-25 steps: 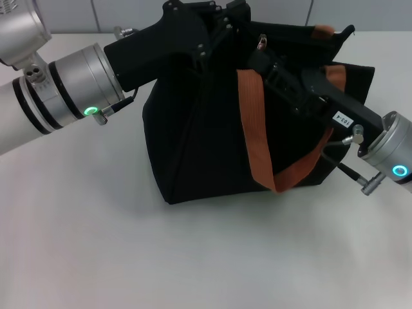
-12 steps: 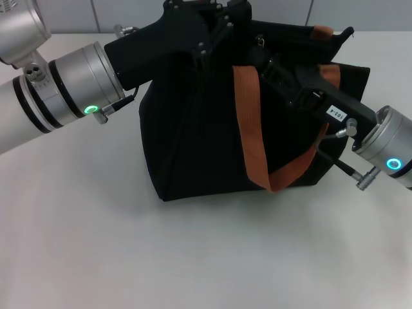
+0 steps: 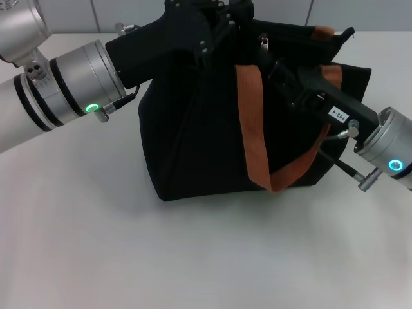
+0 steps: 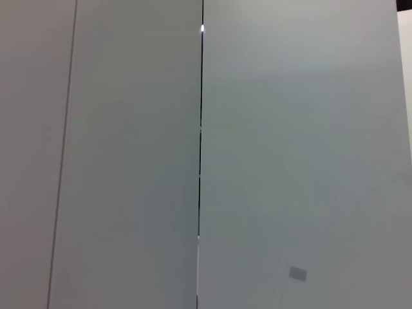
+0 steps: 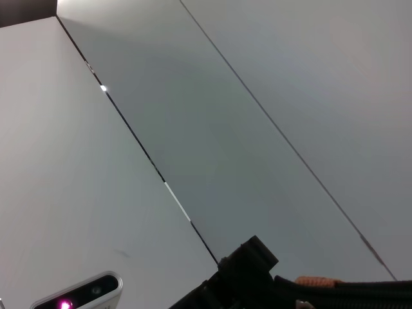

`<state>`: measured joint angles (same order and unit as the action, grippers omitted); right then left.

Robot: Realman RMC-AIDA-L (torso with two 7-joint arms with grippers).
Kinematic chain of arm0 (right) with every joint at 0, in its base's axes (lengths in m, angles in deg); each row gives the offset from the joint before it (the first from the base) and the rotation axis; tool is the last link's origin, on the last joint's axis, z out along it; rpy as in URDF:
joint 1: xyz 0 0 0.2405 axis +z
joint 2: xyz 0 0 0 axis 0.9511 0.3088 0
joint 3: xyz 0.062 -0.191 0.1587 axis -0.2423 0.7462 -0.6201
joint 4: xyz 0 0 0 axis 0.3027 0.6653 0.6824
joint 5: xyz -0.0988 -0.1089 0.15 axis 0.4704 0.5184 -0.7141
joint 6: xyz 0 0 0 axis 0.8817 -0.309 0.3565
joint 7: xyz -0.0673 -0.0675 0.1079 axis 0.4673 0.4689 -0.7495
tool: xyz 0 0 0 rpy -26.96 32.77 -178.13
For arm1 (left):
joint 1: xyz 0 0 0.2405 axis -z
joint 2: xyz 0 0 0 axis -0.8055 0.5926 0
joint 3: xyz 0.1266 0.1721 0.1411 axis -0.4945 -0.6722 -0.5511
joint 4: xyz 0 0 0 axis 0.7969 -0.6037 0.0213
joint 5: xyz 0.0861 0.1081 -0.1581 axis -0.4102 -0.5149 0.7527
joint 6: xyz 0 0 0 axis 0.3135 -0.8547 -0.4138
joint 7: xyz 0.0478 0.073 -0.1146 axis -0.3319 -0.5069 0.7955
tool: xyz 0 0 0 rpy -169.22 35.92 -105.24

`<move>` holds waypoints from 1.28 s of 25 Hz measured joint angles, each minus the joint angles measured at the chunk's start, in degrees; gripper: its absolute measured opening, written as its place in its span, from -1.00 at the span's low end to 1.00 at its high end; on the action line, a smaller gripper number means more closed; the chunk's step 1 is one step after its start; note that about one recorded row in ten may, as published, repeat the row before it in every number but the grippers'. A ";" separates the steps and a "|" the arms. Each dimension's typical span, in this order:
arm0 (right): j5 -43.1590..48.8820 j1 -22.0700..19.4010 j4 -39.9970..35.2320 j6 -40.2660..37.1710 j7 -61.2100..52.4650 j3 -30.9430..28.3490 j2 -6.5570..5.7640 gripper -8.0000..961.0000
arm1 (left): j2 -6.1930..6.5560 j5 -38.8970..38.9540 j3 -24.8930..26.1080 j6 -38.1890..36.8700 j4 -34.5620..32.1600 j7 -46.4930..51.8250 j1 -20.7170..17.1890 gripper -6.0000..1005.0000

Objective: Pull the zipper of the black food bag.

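Head view showed the black food bag (image 3: pixel 212 129) standing on the white table (image 3: pixel 129 251), filling the upper middle of the frame. An orange-brown strap (image 3: pixel 252 129) ran down its front face from the top edge and looped back up toward the right, and a second bit of orange strap (image 3: pixel 324 29) showed at the upper right of the bag. The zipper (image 3: pixel 263 42), a small silver tab, sat on the bag's top edge, just right of the frame's centre line near the top.

The left gripper (image 3: pixel 215 19) came in from the upper left on its silver arm and sat at the bag's top left corner, touching the fabric; its black body blended with the black bag, so it could not be told whether its fingers were apart or together. The right gripper (image 3: pixel 278 67) reached in from the lower right along the bag's upper right side, its tip just below and to the right of the silver tab. Whether it was closing on the tab or the fabric could not be told either.

The left wrist view showed only pale wall panels (image 4: pixel 290 161) with a dark vertical seam. In the right wrist view, pale panels filled most of the frame, with the black bag edge and a sliver of orange strap (image 5: pixel 318 280) along the bottom.
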<state>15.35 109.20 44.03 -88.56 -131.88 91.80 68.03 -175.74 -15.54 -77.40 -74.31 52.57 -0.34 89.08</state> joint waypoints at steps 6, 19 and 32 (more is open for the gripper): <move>0.00 -0.83 0.01 0.08 0.00 -1.43 0.00 -0.99 | 0.00 0.01 0.26 -0.03 0.00 0.00 -0.21 -0.92; -0.05 -3.81 -0.61 0.23 -0.38 -4.41 -0.27 -0.99 | 0.00 0.02 0.65 -0.05 0.01 0.01 -0.68 -0.92; -0.21 -6.40 -3.84 0.01 -3.42 -5.43 -0.35 -0.99 | 0.00 0.45 0.58 0.04 0.02 0.01 -0.90 -0.92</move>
<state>15.14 102.80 40.20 -88.56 -135.30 86.37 67.68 -175.74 -15.09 -76.82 -74.27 52.59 -0.33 88.18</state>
